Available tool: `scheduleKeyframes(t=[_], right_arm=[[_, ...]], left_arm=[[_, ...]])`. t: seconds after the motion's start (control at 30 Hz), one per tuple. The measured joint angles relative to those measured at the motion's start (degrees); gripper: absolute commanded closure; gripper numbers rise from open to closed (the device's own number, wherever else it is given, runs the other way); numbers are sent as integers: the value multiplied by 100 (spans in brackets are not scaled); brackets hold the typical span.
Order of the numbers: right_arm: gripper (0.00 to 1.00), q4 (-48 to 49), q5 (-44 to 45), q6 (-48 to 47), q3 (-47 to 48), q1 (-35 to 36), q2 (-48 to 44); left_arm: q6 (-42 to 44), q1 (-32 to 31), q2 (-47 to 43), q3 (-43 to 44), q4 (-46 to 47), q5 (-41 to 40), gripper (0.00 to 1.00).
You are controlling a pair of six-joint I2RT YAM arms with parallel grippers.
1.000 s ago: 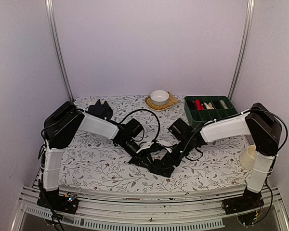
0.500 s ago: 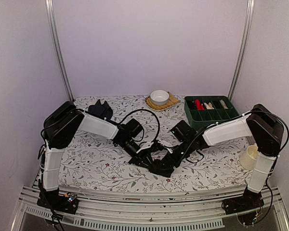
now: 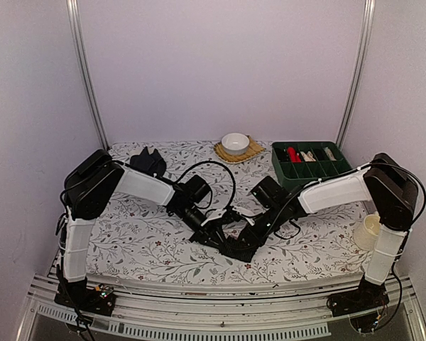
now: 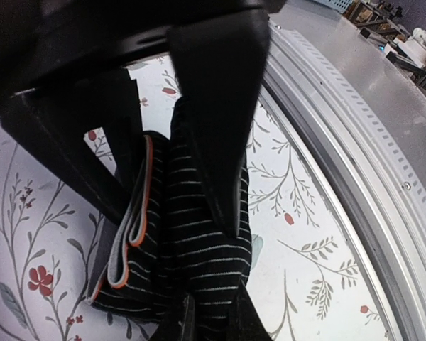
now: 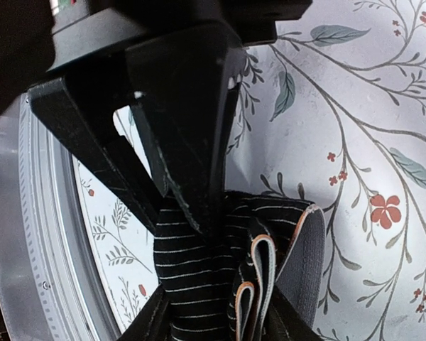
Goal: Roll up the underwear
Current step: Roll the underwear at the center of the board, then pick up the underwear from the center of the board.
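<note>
**Bunched roll at the near edge**

Nearest us, at the front middle of the desk (image 3: pixel 135 241), the striped underwear (image 4: pixel 181 249) lies bunched in folds. Our left fingers (image 4: pixel 213 121) are clenched on it. Our right fingers (image 5: pixel 188 128) straddle its edge, and we cannot tell whether they grip. If they catch only one layer, we judge the folds may fan loose. Farther back lies one other underwear (image 3: pixel 148 161), making two garments, with one white bowl (image 3: pixel 235 142) and one green tray (image 3: pixel 309 165).
</note>
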Motion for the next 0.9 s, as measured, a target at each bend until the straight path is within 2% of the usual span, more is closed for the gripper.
scheduleKeyframes(t=[0.03,0.1,0.23,0.43,0.47,0.5,0.53,0.73,0.9], right_arm=[[77,-37,7,-4,22,0,2],[85,-92,15,-20,52,0,2],[95,-127,42,-28,70,9,-7],[97,-122,81,-24,72,57,-37],[97,-131,74,-28,72,83,-46],[97,-140,79,9,72,111,-48],[97,-142,76,24,72,131,-48],[97,-175,166,59,22,173,-179],[97,-197,361,107,-122,153,-732]], left_arm=[[-2,0,-2,0,2,-2,99],[-15,0,-22,-17,2,-28,81],[-57,-2,-118,-120,59,-168,59],[76,7,-343,-463,184,-651,26],[120,4,-402,-505,210,-748,19],[170,4,-474,-562,225,-879,7],[203,4,-520,-601,234,-955,2],[308,4,-765,-769,245,-1429,1],[308,7,-892,-850,219,-1652,2]])
